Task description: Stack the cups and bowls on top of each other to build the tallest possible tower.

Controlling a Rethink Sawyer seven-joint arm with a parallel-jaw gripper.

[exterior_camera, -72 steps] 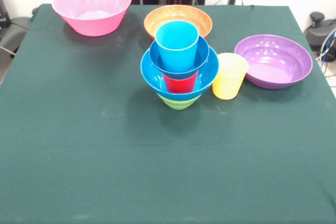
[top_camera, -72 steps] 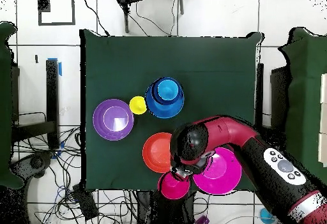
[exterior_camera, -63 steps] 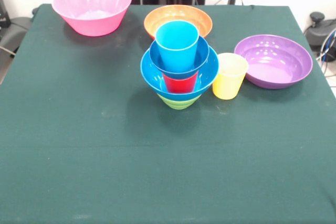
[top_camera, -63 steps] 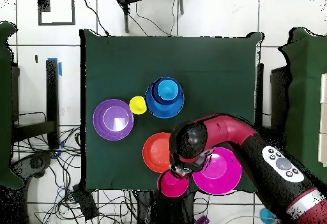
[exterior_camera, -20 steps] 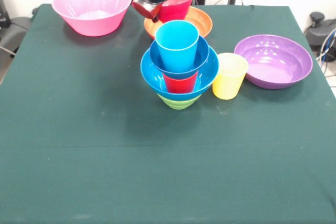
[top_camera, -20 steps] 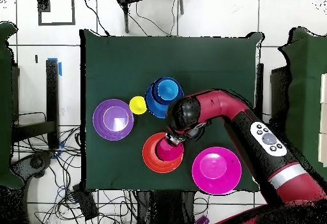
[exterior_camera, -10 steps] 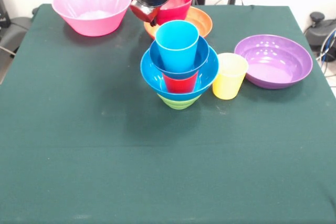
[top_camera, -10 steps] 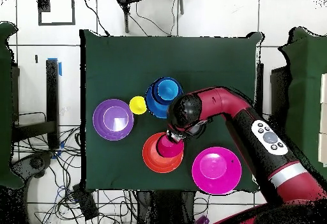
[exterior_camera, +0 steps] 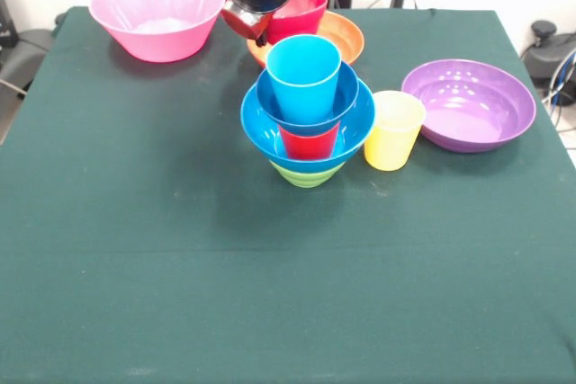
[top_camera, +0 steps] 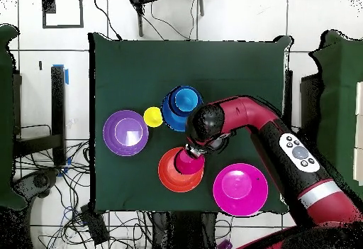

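Tower sits mid-table: green bowl at base, big blue bowl, red cup, small blue bowl, sky-blue cup on top. Yellow cup just beside it, purple bowl past that. Behind the tower, gripper is clamped on the small red bowl, held above the orange bowl; pink bowl far off to the side. Step in hand, as I read it: holding the red bowl still behind the tower.
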